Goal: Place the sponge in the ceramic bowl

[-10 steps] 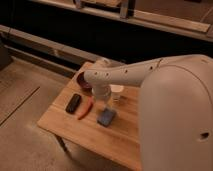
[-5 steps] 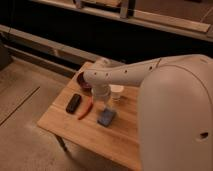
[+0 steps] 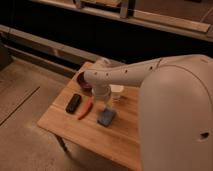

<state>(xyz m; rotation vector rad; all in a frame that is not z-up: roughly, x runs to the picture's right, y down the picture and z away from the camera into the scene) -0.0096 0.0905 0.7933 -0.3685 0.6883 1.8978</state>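
Observation:
The blue sponge (image 3: 106,117) lies flat on the wooden table (image 3: 75,127), right of a thin red-orange object. The dark maroon ceramic bowl (image 3: 82,83) stands at the table's far left part, half hidden behind the arm. My gripper (image 3: 102,103) hangs from the white arm directly above and slightly behind the sponge; it does not touch the sponge.
A black rectangular bar (image 3: 73,103) lies at the table's left. The thin red-orange object (image 3: 85,108) rests between bar and sponge. A white cup (image 3: 117,92) stands behind the sponge. The robot's white body (image 3: 175,120) fills the right side. Dark shelving runs behind the table.

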